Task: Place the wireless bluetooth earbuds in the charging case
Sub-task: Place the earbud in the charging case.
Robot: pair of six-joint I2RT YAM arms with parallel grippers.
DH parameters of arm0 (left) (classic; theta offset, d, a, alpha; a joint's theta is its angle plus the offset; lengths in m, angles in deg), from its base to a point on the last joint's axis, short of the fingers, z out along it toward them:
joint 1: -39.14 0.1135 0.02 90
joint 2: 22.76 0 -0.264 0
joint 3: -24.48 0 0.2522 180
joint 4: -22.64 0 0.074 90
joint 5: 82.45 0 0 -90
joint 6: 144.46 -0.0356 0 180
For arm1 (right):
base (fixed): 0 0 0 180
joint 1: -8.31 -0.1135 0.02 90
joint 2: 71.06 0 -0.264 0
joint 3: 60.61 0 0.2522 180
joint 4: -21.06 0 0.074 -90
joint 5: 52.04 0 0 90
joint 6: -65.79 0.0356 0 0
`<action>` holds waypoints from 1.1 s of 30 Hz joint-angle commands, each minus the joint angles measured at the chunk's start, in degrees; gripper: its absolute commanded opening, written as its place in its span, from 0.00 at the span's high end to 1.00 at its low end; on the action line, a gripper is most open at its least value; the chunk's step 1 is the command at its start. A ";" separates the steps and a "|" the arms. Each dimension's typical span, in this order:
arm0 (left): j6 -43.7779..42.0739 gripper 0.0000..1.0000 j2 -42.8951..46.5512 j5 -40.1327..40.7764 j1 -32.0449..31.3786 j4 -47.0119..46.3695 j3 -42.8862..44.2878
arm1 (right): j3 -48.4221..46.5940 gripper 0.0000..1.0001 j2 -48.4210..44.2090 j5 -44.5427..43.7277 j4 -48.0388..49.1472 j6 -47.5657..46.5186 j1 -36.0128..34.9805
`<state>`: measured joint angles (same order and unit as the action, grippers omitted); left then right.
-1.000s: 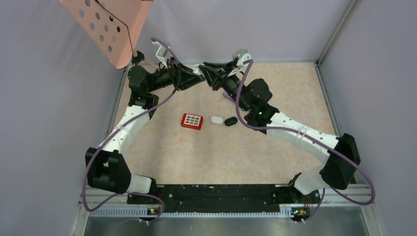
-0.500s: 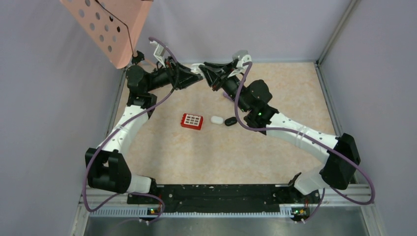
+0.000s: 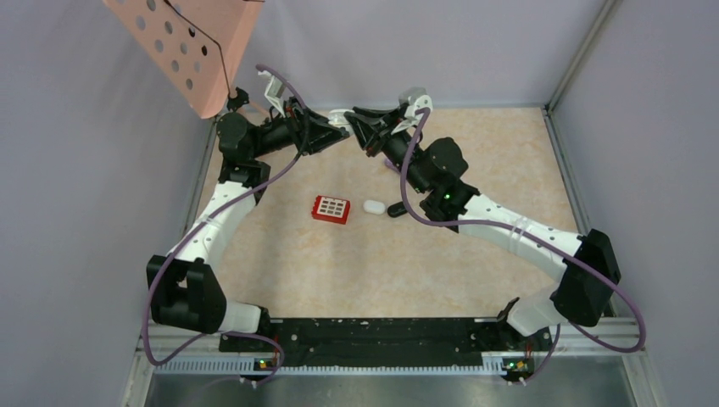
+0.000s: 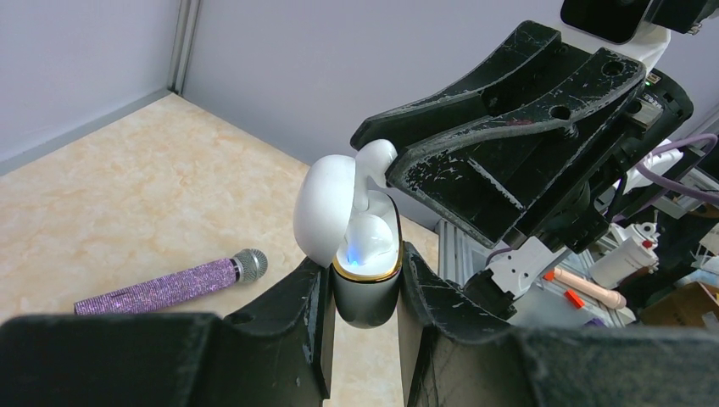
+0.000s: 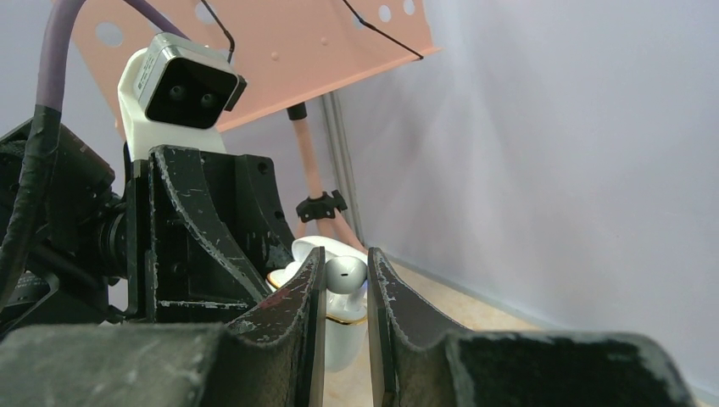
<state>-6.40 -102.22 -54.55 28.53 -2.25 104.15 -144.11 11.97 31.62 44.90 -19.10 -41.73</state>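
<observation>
My left gripper (image 3: 337, 137) is raised at the back of the table, shut on an open charging case (image 4: 366, 297) with a gold rim, a blue light and a flipped-back white lid (image 4: 322, 212). One white earbud (image 4: 373, 237) sits inside the case. My right gripper (image 3: 353, 120) meets it from the right, shut on a second white earbud (image 5: 343, 271). That earbud is held at the case's opening (image 5: 343, 335), stem down. It also shows in the left wrist view (image 4: 376, 159) under the right fingers (image 4: 509, 144).
A purple microphone (image 4: 169, 284) lies on the table at the back. A red grid box (image 3: 331, 209), a white oval case (image 3: 374, 206) and a black oval case (image 3: 395, 210) lie mid-table. A pink perforated panel (image 3: 191, 47) hangs at the back left. Walls enclose the table.
Both grippers stay together at the back. The right arm has edged slightly left and now covers more of the black oval case. The grips are unchanged.
</observation>
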 commanded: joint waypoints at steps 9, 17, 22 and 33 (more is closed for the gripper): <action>-2.24 1.00 1.06 -0.30 -0.19 -4.34 2.20 | -0.64 0.84 -0.65 3.24 -4.84 0.83 -0.37; -3.39 1.00 0.68 -2.05 -0.20 -7.56 0.08 | -4.75 0.50 -2.21 10.32 -11.16 1.42 0.92; -3.49 1.00 -0.74 -3.22 -0.26 -9.88 -0.15 | -9.32 0.40 -4.55 13.89 -19.02 2.31 1.78; -4.11 1.00 -3.55 -9.63 -0.90 -16.14 -0.28 | -21.90 0.30 -7.07 21.02 -37.13 2.84 12.98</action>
<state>-9.27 -105.93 -60.91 28.13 -12.29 104.02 -162.40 7.47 46.48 14.35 -15.17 -33.45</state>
